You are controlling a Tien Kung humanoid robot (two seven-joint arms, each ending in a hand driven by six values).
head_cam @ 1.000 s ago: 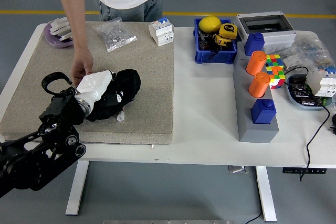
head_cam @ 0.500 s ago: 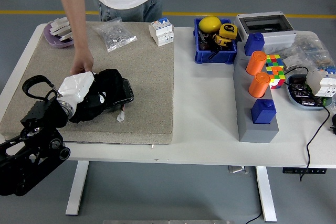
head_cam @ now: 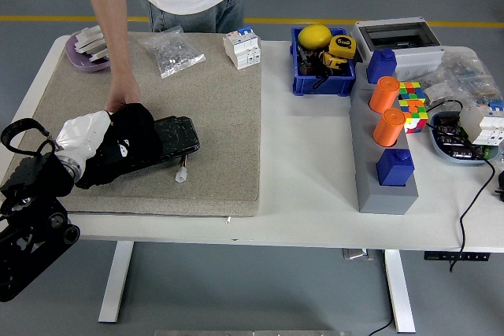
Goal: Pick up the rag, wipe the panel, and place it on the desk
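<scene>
1. Rag [head_cam: 122, 147]: black cloth, bunched over left end of panel [head_cam: 169, 141]; held under left hand [head_cam: 83, 135], white fingers curled on it. Both lie on grey mat [head_cam: 213, 100], near its front-left part.
2. Panel: dark flat slab, right half uncovered, small white connector on a wire just by its front edge.
3. Person's hand [head_cam: 120, 100]: reaches down from far side, touching mat/rag at panel's far-left corner; seems to steady the panel (judged).
4. Right hand: not in view.
5. Progress (judged): pick-up done; wipe under way or near its end, rag at panel's left edge. Left to do: finish wipe, set rag down on desk [head_cam: 307, 163], let go.
6. Change vs. 0.5 s ago: left hand and rag shifted leftward and toward front-left of mat; more of panel's surface now bare. Vs. 1.0 s ago: rag then covered panel almost wholly, further right. Arm drawn back toward lower-left corner. Person's hand roughly same spot.
7. Misc., well apart, untouched: blue bin [head_cam: 323, 68], orange cylinders [head_cam: 387, 109], cube [head_cam: 411, 104].
</scene>
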